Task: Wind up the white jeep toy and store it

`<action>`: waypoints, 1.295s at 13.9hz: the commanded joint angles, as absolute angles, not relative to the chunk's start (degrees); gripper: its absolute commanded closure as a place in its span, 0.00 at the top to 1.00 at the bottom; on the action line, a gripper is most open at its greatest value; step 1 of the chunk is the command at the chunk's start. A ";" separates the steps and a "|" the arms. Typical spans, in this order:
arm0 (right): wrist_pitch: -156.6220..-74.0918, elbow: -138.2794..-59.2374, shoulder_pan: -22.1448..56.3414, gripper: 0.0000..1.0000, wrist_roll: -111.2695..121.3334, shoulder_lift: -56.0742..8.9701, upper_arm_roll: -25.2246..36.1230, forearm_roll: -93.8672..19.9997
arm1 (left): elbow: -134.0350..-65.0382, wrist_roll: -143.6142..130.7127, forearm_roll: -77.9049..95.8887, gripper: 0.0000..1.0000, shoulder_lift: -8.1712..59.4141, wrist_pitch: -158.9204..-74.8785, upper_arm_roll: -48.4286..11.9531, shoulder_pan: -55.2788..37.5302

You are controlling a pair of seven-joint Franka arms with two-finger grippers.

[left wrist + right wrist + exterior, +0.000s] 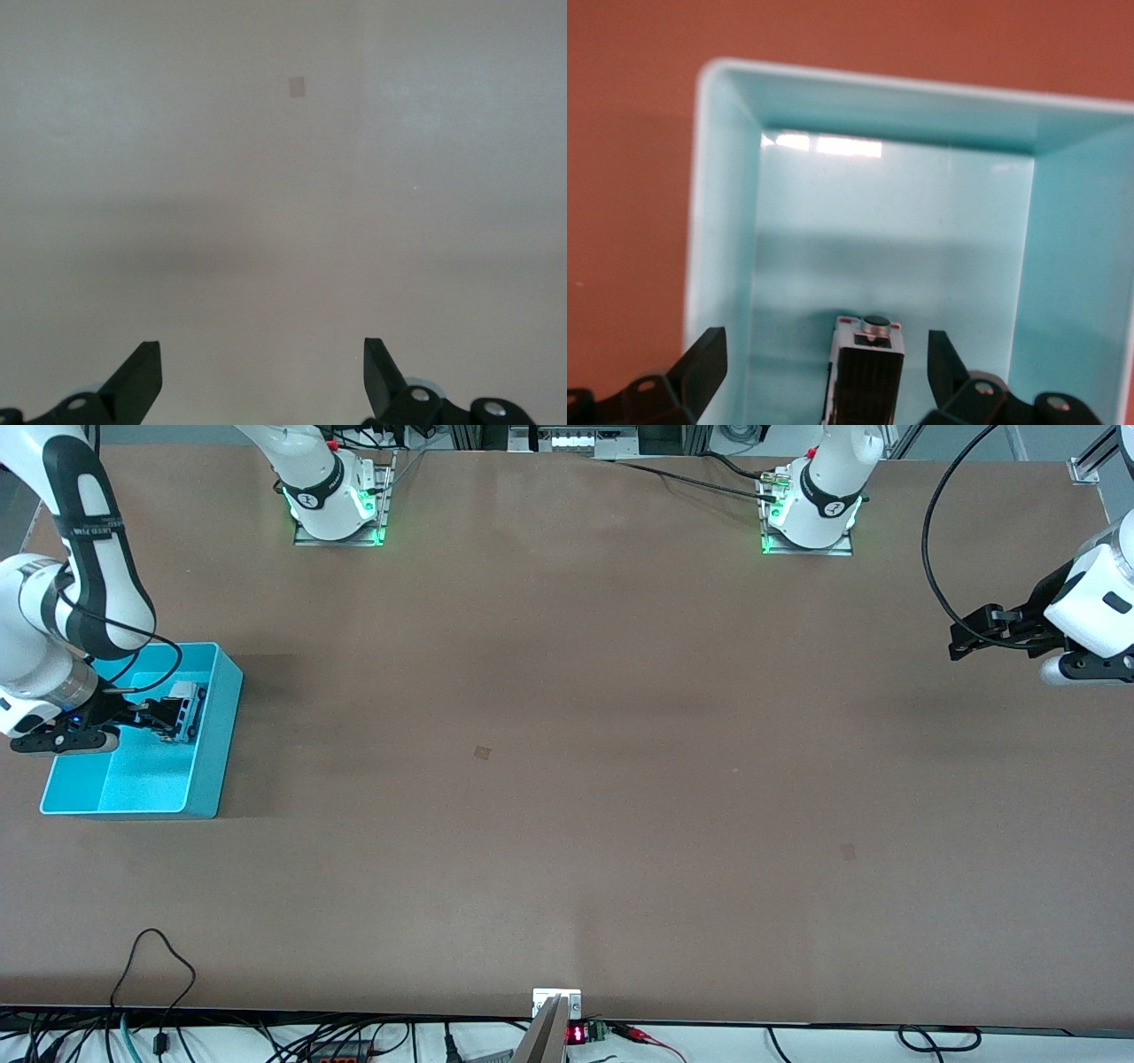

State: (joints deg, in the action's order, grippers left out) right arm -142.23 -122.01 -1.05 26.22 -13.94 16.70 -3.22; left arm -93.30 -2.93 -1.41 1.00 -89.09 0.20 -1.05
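Since the right tool [168, 722] is sitting over the turquoise bin [208, 779] at the right arm's end of the surface [567, 779], this looks to me like the tail end of the job, the storing part. The white jeep toy [184, 710] is inside the bin, down near the wall that faces the middle of the surface. In the right wrist view the jeep [866, 376] sits between the two fingers [700, 367] with a clear gap on each side, so the right tool is spread apart and not gripping anything. My guess is it let go low inside the bin so the little car wouldn't bounce or roll off, which makes sense for something with wheels and maybe a wound spring. Can't tell from these shots whether the jeep is flat on the bin floor or a bit tilted.

Over at the other end, the left tool [961, 642] hangs above bare surface near the edge, fingers [137, 381] wide apart with nothing between them. That arm is just waiting, parked well apart from the bin, probably so it stays out of the right arm's way.
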 commanded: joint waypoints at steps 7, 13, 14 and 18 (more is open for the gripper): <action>-126.42 -117.09 2.99 1.00 24.80 -1.86 13.20 -2.46 | -92.46 -2.37 -0.53 1.00 0.97 -87.71 -0.09 -0.62; -114.55 -108.21 1.06 1.00 16.13 0.79 6.78 -2.72 | -92.46 -2.37 -0.44 1.00 0.97 -87.63 0.09 -0.62; -111.48 -105.93 1.05 1.00 11.39 0.79 5.90 -2.64 | -92.46 -2.37 -0.53 1.00 0.97 -87.63 0.17 -0.62; -105.39 -98.80 1.49 1.00 2.81 0.35 3.78 -2.37 | -92.46 -2.37 -0.44 1.00 0.97 -87.63 0.18 -0.62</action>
State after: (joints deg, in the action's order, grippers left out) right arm -108.68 -102.51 2.32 5.19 1.05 4.79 -3.19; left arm -93.30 -2.93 -1.41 1.00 -88.65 0.20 -1.03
